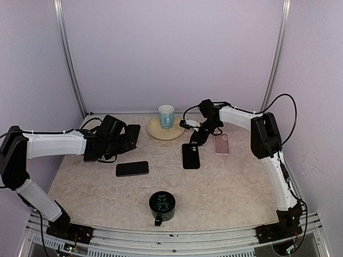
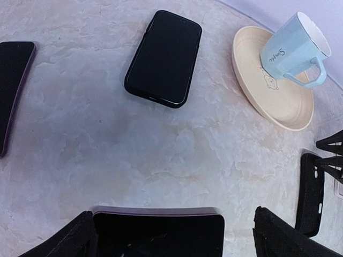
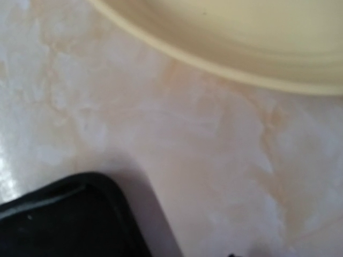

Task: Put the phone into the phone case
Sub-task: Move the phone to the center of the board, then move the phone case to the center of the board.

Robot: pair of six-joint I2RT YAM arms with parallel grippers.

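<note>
While the left gripper [image 1: 120, 140] gapes empty, the right gripper is at least partly open, whether closing or not unclear, above the round-cornered black phone case [image 1: 191, 156]

Table [image 1: 230, 182]: beige marbled top, level. Lying directly on it, as I read it: cream plate [image 1: 155, 132] at back centre. Black phone case [image 1: 191, 156] just right of centre, long axis front to back. Pink phone-shaped slab [image 1: 222, 144] near it on my right, not touching; phone or case, cannot tell. Black phone [image 1: 132, 168] left of centre, lying crosswise, screen dark. Dark mug [image 1: 162, 205] upright near the front edge, green inside. Second black slab [image 2: 163, 59] flat, left of the plate. Another dark slab [image 2: 12, 91] is cut off by the edge of my left wrist view.
</note>
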